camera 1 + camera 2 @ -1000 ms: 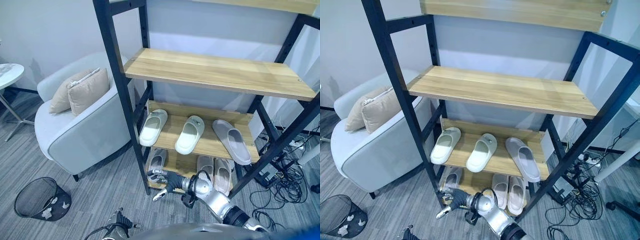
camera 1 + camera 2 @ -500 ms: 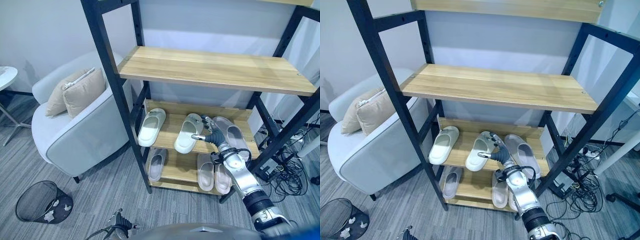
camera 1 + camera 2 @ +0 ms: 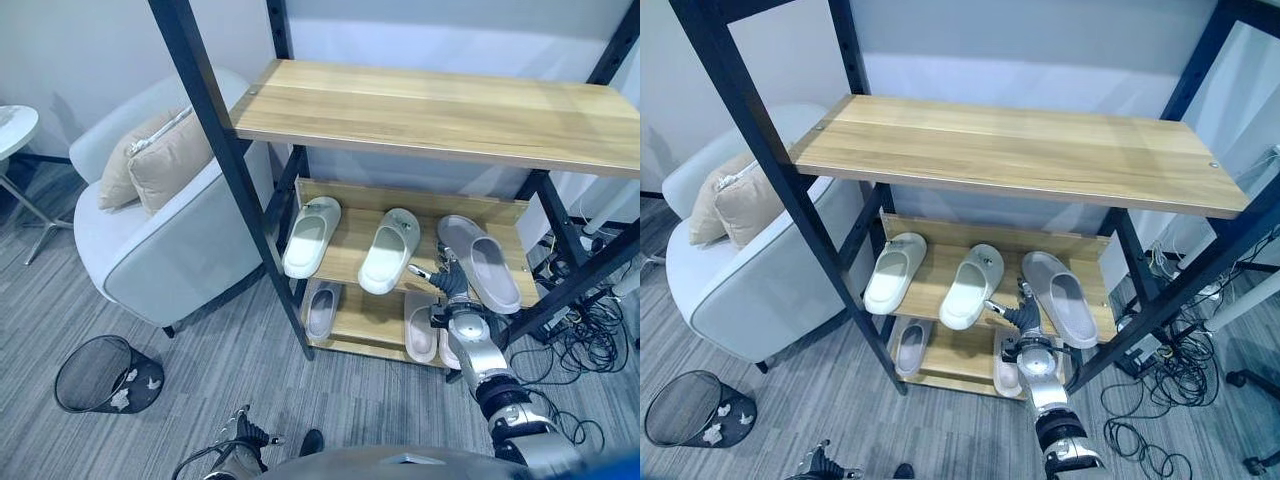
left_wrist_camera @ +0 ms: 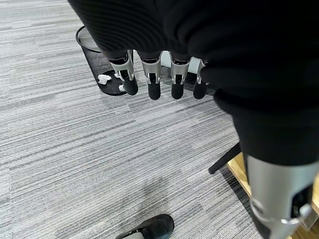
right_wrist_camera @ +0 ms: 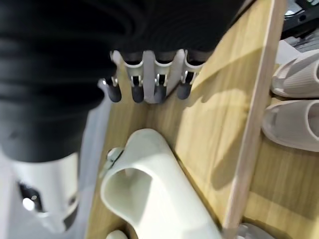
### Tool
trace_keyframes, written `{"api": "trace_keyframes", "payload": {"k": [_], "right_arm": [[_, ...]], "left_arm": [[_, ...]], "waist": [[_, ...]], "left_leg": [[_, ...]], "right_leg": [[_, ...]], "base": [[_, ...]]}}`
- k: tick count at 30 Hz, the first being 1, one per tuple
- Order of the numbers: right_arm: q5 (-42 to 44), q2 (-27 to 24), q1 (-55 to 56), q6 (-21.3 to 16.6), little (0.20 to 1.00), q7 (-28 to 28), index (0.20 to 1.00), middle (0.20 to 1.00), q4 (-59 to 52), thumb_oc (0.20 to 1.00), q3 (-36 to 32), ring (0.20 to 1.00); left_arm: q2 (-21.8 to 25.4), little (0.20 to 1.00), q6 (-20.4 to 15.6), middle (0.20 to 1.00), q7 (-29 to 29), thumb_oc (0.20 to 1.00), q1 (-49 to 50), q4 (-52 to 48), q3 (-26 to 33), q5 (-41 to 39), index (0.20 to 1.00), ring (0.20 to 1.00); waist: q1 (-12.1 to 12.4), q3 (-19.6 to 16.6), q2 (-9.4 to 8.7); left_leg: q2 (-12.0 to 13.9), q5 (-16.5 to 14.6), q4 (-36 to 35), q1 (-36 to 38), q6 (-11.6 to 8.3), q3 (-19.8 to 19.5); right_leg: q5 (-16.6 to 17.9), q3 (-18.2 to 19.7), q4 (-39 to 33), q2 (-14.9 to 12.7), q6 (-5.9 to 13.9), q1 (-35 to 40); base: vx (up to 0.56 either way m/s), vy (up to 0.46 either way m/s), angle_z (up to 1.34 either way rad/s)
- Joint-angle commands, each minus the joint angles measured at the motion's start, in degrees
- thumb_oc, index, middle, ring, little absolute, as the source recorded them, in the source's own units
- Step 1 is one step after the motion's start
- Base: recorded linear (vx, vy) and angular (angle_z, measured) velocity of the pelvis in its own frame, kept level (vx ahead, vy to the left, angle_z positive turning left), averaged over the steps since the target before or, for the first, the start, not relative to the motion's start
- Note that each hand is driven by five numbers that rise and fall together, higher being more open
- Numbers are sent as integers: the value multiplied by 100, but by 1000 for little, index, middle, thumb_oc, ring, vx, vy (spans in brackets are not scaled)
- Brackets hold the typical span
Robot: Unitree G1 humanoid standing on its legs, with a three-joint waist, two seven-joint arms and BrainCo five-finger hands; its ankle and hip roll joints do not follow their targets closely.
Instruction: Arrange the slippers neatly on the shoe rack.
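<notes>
The shoe rack [image 3: 430,110] holds three slippers on its middle shelf: a white slipper [image 3: 311,236], a second white slipper [image 3: 389,250] and a grey slipper [image 3: 478,262] angled to the right. On the bottom shelf a grey slipper [image 3: 321,308] lies at the left and a grey pair [image 3: 420,328] at the right. My right hand [image 3: 445,285] is open at the middle shelf's front edge, between the second white slipper [image 5: 144,184] and the grey one, holding nothing. My left hand [image 4: 159,74] hangs open over the carpet.
A grey armchair [image 3: 170,250] with two beige cushions [image 3: 165,160] stands left of the rack. A black wire bin [image 3: 100,372] sits on the carpet at the lower left. Cables [image 3: 590,340] lie right of the rack. A black shoe [image 4: 149,228] rests on the floor.
My right hand rose from the bottom shelf's left slipper to the middle shelf, then drew back to that shelf's front edge. The camera shifted too.
</notes>
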Motion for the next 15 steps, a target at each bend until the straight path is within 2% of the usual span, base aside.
{"api": "trace_keyframes", "payload": {"k": [1,3,6,9,15], "right_arm": [[116,-273,-394,-521,1000,-177,1000,1000,-141,1000,-365,1000],[183,-421,-621,-671,1000,-290,1000,1000,88,1000,-516,1000],[161,-680,-1001,-623,1000,-374,1000,1000,233,1000,-474,1000],[48,-976,-1498,-351,1000,-405,1000,1000,713,1000,-352,1000],[-249,-1239,-2081,278,1000,-395,1000,1000,1123,1000,36,1000]], "left_arm": [[-944,1000,-44,1000,59,1000,37,577,-243,-35,1000,1000],[-945,1000,-28,1000,29,1000,52,446,-250,-24,1000,1000],[-916,1000,39,1000,-1,1000,31,164,-222,-28,1000,1000],[-882,1000,138,1000,-40,1000,34,-145,-185,-34,1000,1000],[-806,1000,337,1000,-70,1000,101,-645,-102,-86,1000,1000]], "waist": [[177,-16,-29],[228,34,-3],[298,182,15],[357,308,27],[382,539,43]], "left_leg": [[-94,89,39,-23,178,-216],[-140,125,39,-122,191,-253],[-208,207,39,-299,203,-345],[-261,269,39,-421,203,-407],[-292,313,39,-481,219,-439]], "right_leg": [[204,-234,39,-457,312,-82],[207,-288,39,-502,351,-140],[212,-380,39,-557,397,-234],[218,-467,39,-591,421,-293],[244,-477,39,-615,438,-328]], "base": [[-14,66,12],[-19,72,14],[-49,66,10],[-41,42,18],[-22,25,4]]}}
